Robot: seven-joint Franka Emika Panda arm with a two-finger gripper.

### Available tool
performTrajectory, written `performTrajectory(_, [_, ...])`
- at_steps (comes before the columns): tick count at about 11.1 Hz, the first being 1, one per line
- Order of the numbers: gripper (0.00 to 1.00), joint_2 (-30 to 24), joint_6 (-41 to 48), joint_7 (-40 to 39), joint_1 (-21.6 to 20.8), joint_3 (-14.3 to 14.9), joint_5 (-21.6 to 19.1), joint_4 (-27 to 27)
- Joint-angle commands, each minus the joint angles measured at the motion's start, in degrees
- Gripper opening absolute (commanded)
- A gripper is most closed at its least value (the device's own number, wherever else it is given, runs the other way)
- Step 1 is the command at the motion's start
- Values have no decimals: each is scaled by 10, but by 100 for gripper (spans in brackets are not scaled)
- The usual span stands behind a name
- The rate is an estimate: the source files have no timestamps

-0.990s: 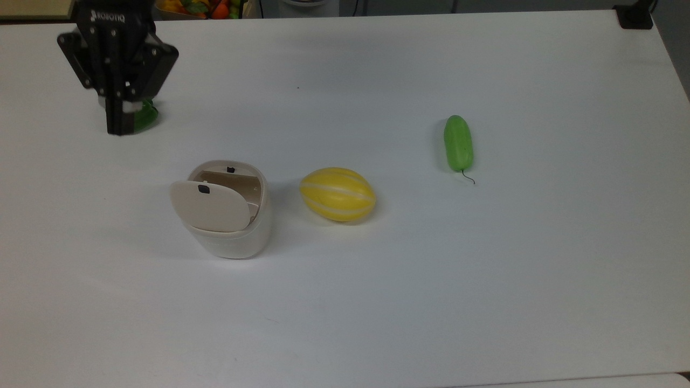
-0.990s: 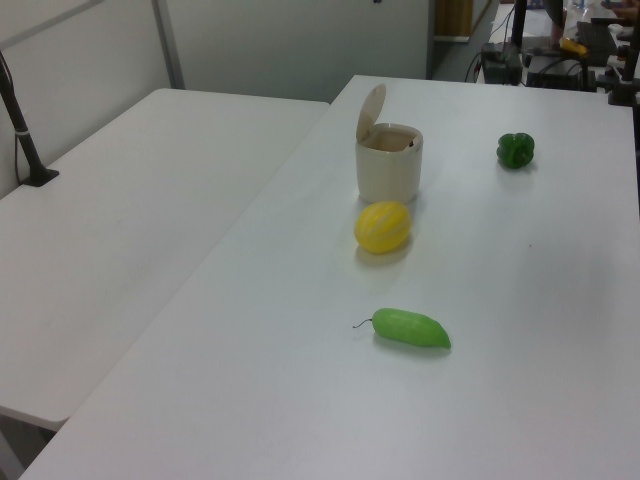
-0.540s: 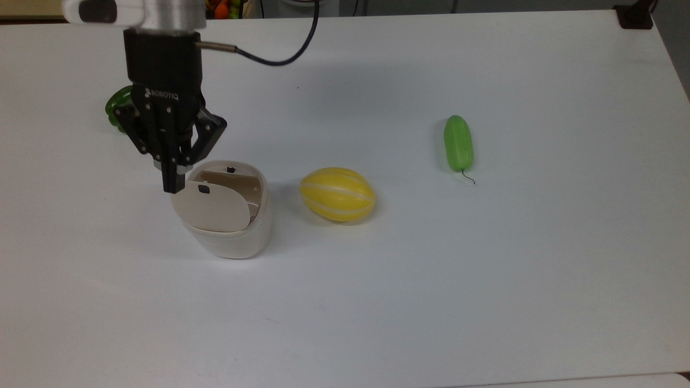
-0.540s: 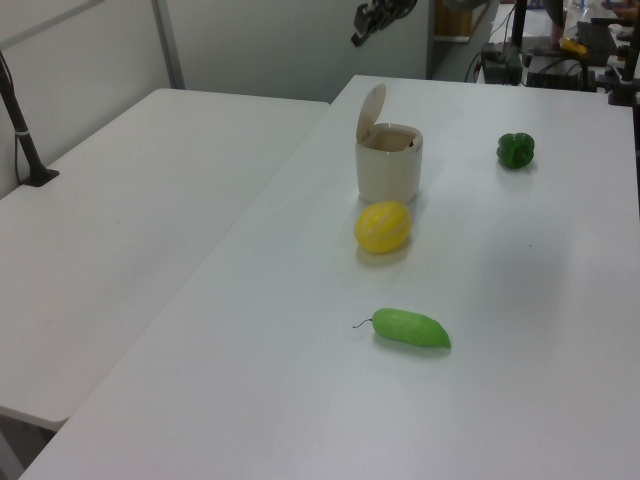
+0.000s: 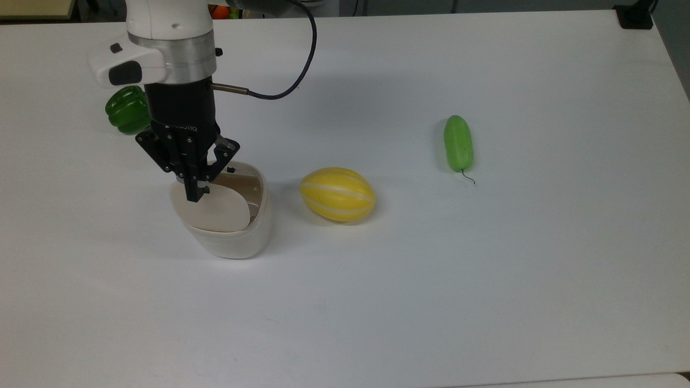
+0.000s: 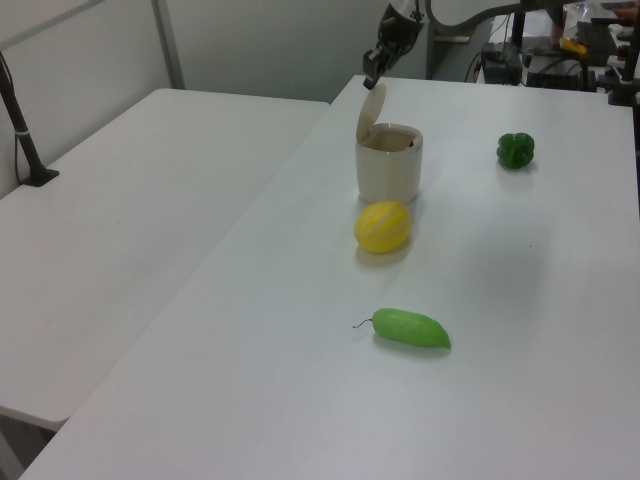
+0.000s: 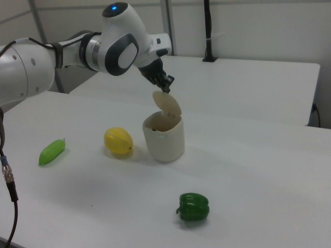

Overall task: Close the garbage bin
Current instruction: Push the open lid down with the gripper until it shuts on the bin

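Black and two-fingered, the tool (image 5: 195, 189) hangs at the top edge of the raised lid (image 5: 213, 207) of the garbage bin (image 5: 232, 237); its fingers look drawn close together with nothing between them. In the left view the tool (image 6: 370, 78) sits just above the lid's upper rim (image 6: 371, 103), and in the right view it (image 7: 166, 86) hovers close over the lid (image 7: 167, 103), touching or nearly so; which, I cannot tell. The bin stands upright on the white counter (image 5: 485, 269), its lid tilted up and its mouth open. A yellow melon (image 5: 337, 194) lies beside the bin on the top view's right. A green cucumber (image 5: 458, 143) lies well apart, further to the top view's right. A green bell pepper (image 5: 126, 109) sits behind the arm (image 5: 170, 48), toward the top view's left.
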State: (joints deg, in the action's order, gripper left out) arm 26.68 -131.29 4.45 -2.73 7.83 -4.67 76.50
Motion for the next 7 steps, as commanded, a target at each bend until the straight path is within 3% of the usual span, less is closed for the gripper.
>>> performTrajectory(1, [1, -16, 51, -45, -10, 13, -17, 23])
performTrajectory(7, [0, -19, 105, -64, -11, 12, -16, 66])
